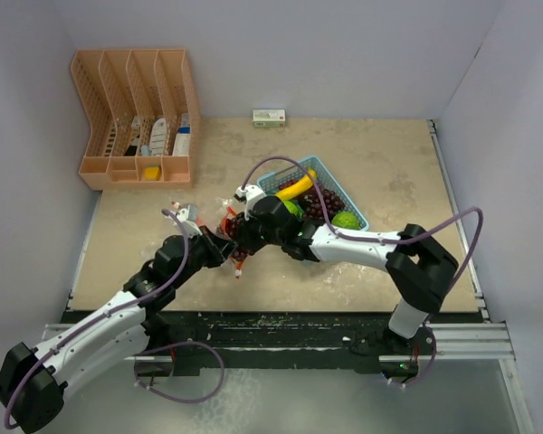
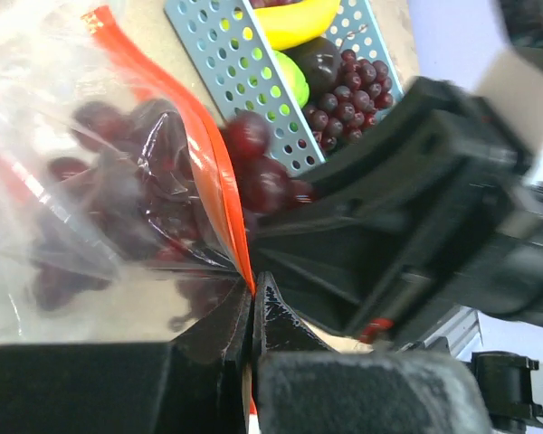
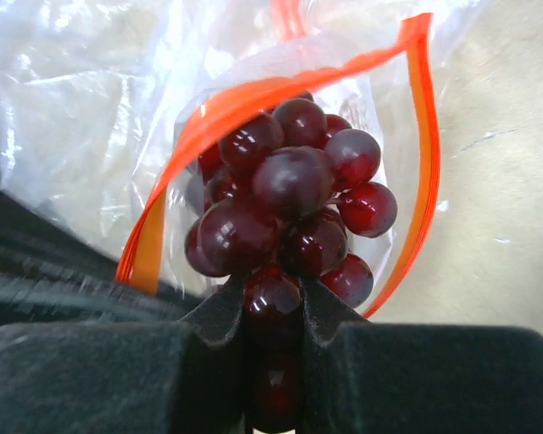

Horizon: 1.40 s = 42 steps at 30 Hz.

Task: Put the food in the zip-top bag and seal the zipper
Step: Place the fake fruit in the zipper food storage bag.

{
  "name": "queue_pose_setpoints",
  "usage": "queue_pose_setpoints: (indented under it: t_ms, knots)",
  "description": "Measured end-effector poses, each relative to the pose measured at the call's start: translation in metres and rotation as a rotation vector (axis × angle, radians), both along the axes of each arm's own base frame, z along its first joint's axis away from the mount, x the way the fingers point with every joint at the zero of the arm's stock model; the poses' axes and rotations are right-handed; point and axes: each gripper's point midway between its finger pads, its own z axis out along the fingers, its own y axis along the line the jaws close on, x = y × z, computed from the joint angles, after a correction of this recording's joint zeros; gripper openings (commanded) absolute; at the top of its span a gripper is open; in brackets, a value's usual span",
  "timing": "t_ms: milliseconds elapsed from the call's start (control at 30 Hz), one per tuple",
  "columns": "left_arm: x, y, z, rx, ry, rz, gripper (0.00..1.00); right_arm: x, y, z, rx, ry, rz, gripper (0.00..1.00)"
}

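Observation:
My right gripper [image 3: 273, 303] is shut on a dark red grape bunch [image 3: 285, 194] and holds it in the open mouth of the clear zip-top bag [image 3: 90, 108] with its orange zipper [image 3: 253, 95]. My left gripper [image 2: 253, 298] is shut on the bag's orange zipper edge [image 2: 208, 172], holding the mouth open; grapes [image 2: 118, 181] show through the plastic. In the top view both grippers meet at the bag [image 1: 235, 237] in the table's middle. A yellow banana [image 1: 296, 188], a lime-green fruit [image 1: 347, 220] and more grapes [image 1: 320, 206] lie in the light-blue basket [image 1: 270, 180].
An orange desk organizer [image 1: 136, 117] with small items stands at the back left. A small white-green box [image 1: 269, 117] lies at the back wall. The basket [image 2: 222, 63] sits right behind the bag.

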Motion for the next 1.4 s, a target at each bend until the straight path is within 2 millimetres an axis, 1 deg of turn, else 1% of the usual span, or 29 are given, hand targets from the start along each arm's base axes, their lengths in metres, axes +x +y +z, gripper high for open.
queue_pose_setpoints:
  t_ms: [133,200,300,367,433,467,500,600,633,700,833,867,933,967,1067,1100,1167,1200,1300,1367,1400]
  knots:
    - [-0.003,-0.006,0.000,-0.030,-0.008,-0.033,0.00,-0.001,0.012,-0.028,0.014,0.101,-0.029,0.00]
    - [-0.005,-0.009,-0.002,-0.051,-0.008,-0.047,0.00,0.001,0.013,-0.036,0.023,0.135,-0.063,0.00]
    - [-0.007,-0.015,-0.006,-0.099,-0.010,-0.063,0.00,0.007,0.014,-0.038,0.052,0.171,-0.116,0.00]
    - [-0.004,-0.016,-0.007,-0.129,-0.016,-0.053,0.00,0.012,0.014,-0.036,0.049,0.172,-0.160,0.00]
    - [0.001,-0.016,-0.008,-0.140,-0.022,-0.036,0.00,0.020,0.010,-0.037,0.023,0.166,-0.220,0.00]
    - [0.004,-0.015,-0.008,-0.145,-0.023,-0.025,0.00,0.028,0.004,-0.038,-0.007,0.151,-0.274,0.00]
    - [0.006,-0.015,-0.007,-0.150,-0.024,-0.019,0.00,0.029,0.003,-0.038,-0.013,0.145,-0.288,0.00]
    - [0.007,-0.016,-0.004,-0.167,-0.029,-0.018,0.00,0.044,-0.016,-0.038,-0.081,0.087,-0.416,0.00]
    - [0.005,-0.019,0.000,-0.180,-0.034,-0.034,0.00,0.049,-0.023,-0.037,-0.101,0.067,-0.466,0.02]
    - [0.000,-0.024,0.005,-0.209,-0.031,-0.066,0.00,0.059,-0.039,-0.033,-0.138,0.019,-0.554,0.09]
    - [-0.007,-0.028,0.029,-0.251,-0.070,-0.103,0.00,0.073,-0.068,-0.023,-0.222,-0.064,-0.689,0.20]
    - [-0.007,-0.027,0.032,-0.250,-0.073,-0.101,0.00,0.074,-0.071,-0.021,-0.233,-0.073,-0.704,0.23]
    - [-0.008,-0.025,0.033,-0.240,-0.063,-0.094,0.00,0.075,-0.076,-0.016,-0.259,-0.095,-0.734,0.31]
    - [-0.008,-0.024,0.031,-0.232,-0.056,-0.087,0.00,0.075,-0.077,-0.013,-0.270,-0.105,-0.745,0.38]
    - [-0.008,-0.019,0.017,-0.194,-0.018,-0.062,0.00,0.078,-0.079,-0.015,-0.296,-0.114,-0.770,0.69]
    - [-0.008,-0.018,0.012,-0.182,-0.004,-0.057,0.00,0.079,-0.080,-0.018,-0.311,-0.118,-0.775,0.78]
    - [-0.007,-0.017,-0.002,-0.155,0.028,-0.045,0.00,0.079,-0.083,-0.029,-0.352,-0.119,-0.771,0.90]
    - [-0.007,-0.017,-0.011,-0.140,0.047,-0.041,0.00,0.079,-0.084,-0.032,-0.365,-0.119,-0.765,0.94]
    - [-0.008,-0.016,-0.037,-0.094,0.109,-0.035,0.00,0.078,-0.085,-0.038,-0.396,-0.122,-0.727,0.96]
    - [-0.008,-0.015,-0.049,-0.071,0.138,-0.033,0.00,0.075,-0.084,-0.038,-0.387,-0.117,-0.683,0.97]
    - [-0.008,-0.016,-0.051,-0.067,0.143,-0.033,0.00,0.073,-0.083,-0.037,-0.377,-0.112,-0.661,0.97]
